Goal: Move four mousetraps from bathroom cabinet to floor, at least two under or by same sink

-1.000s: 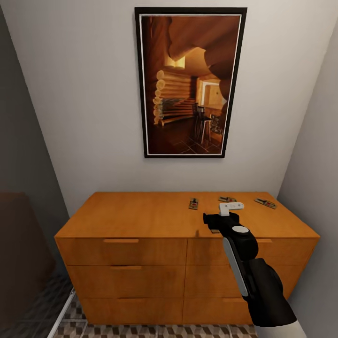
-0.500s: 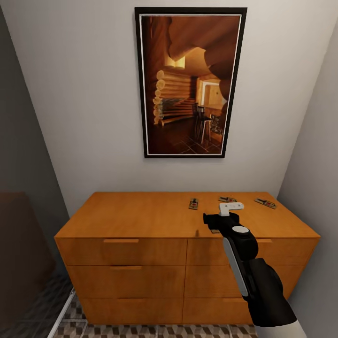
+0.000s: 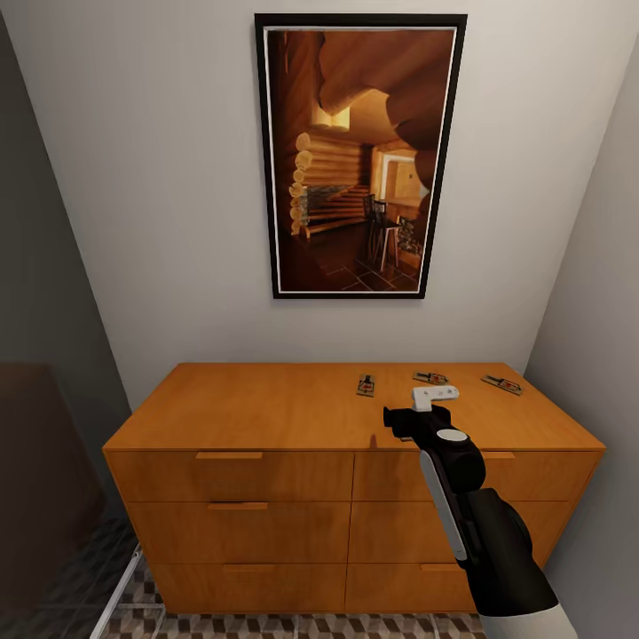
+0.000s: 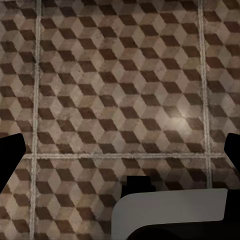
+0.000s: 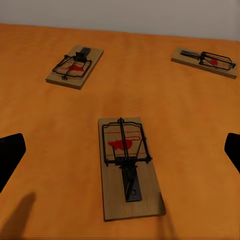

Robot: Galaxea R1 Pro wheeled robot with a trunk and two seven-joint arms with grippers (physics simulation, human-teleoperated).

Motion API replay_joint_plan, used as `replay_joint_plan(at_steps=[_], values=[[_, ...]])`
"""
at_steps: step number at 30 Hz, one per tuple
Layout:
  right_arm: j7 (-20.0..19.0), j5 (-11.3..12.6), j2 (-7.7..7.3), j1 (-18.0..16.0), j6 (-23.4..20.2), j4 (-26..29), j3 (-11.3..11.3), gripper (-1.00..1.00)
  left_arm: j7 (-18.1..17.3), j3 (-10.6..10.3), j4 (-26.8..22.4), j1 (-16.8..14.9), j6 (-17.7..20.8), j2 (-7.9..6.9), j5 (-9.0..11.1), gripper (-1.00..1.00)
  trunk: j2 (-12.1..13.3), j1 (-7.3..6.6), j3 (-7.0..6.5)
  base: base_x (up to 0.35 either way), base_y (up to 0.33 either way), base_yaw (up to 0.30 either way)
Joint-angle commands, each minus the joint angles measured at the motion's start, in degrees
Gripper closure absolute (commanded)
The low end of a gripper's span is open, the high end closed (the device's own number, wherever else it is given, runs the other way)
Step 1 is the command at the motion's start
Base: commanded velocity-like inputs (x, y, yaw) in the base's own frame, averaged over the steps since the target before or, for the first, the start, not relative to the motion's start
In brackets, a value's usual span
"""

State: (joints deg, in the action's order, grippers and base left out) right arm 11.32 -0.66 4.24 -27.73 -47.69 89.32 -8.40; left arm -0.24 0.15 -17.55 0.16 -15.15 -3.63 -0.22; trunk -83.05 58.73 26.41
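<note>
Three mousetraps lie in plain sight on the flat top of the cabinet (image 3: 266, 408), the wide orange-brown chest standing against the wall under a framed picture (image 3: 359, 155). The bathroom floor (image 4: 120, 85), with its cube-patterned tiles, fills the left wrist view, and the left gripper (image 4: 120, 150) hangs above it with its dark fingertips at the far sides of the frame, so it is spread wide and holds nothing.

The right arm (image 3: 470, 515) reaches over the front right part of the cabinet top, and the right gripper (image 5: 120, 150) looks down on the nearest mousetrap (image 5: 129, 165). Its two fingertips sit at opposite edges of that view, spread wide, with nothing between them.

This trap lies directly ahead of the gripper, centred between the fingertips and just beyond them. Its long axis runs nearly along the direction the gripper points, tilted slightly, so the fingers stand on either side of its long edges. That suits a close across the narrow width. Two more traps lie farther back near the wall: the rear left trap (image 5: 75, 66) and the rear right trap (image 5: 205, 61). Both are well apart from the nearest one.

The right arm is plainly the nearer one, since the left points at the floor away from the cabinet top. A fourth trap cannot be told from the wrist view.
</note>
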Motion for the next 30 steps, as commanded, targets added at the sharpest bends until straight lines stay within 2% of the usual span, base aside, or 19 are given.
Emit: replay_joint_plan(at_steps=[1, 15, 30], values=[[0.15, -0.05, 0.0, -0.05, -0.29, -0.01, -0.06, -1.0, -0.02, 0.02, -0.02, 0.02, -0.1, 0.0, -0.03, -1.0, -0.03, 0.0, 0.05, 0.0, 0.0, 0.0], [-4.07, -0.19, -0.19, -0.05, -0.23, -0.2, -0.03, -1.0, -0.02, 0.02, 0.15, 0.02, -0.12, 0.02, -0.05, -1.0, -0.03, 0.0, 0.06, 0.0, 0.0, 0.0], [-4.94, -0.22, -0.37, -0.05, -0.21, -0.2, 0.05, -1.0, -0.02, 0.02, 0.15, 0.02, -0.07, 0.02, -0.05, -1.0, -0.03, 0.0, 0.87, 0.0, 0.0, 0.0]])
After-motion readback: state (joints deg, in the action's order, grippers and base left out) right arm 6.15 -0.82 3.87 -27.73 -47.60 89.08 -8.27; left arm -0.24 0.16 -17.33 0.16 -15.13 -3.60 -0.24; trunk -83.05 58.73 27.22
